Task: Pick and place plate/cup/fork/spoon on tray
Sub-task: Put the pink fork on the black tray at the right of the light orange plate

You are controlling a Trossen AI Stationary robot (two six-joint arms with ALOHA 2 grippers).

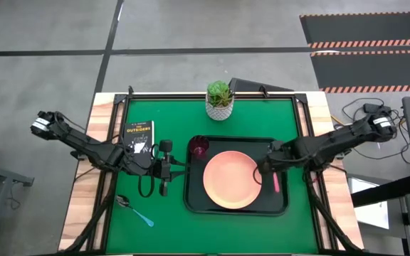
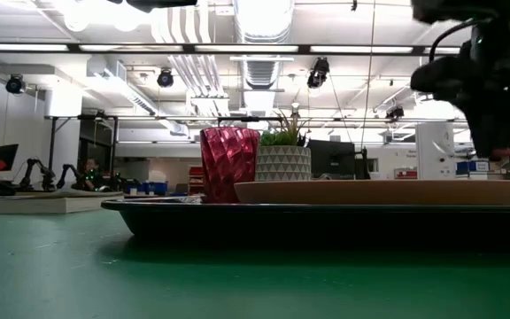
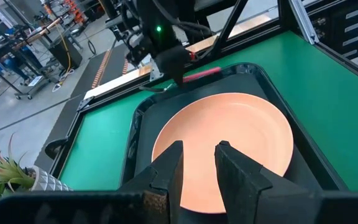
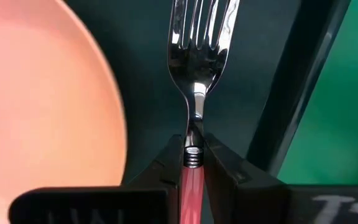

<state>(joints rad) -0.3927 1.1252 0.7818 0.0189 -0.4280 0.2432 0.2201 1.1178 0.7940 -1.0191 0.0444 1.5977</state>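
The black tray (image 1: 191,192) lies in the middle of the green mat. The peach-pink plate (image 1: 231,179) rests flat in it, and the dark red cup (image 1: 198,148) stands in its far left corner. My right gripper (image 1: 267,169) is shut on the red-handled fork (image 4: 194,50) over the tray's strip to the right of the plate. My left gripper (image 1: 166,169) is open and empty just outside the tray's left rim. It also shows in the left wrist view (image 3: 199,165). The blue-handled spoon (image 1: 137,212) lies on the mat near the front left. My right gripper pinches the fork between its two fingers where the red handle meets the metal neck (image 4: 193,157). The fingers come from above and lie across the fork. The handle (image 1: 275,182) sticks out toward the table's near edge. Whether the tines touch the tray, I cannot tell.
A white pot with a green plant (image 1: 220,99) stands at the far edge of the mat. A small black book (image 1: 138,135) lies at the far left. Bare green mat lies around the spoon and to the right of the tray.
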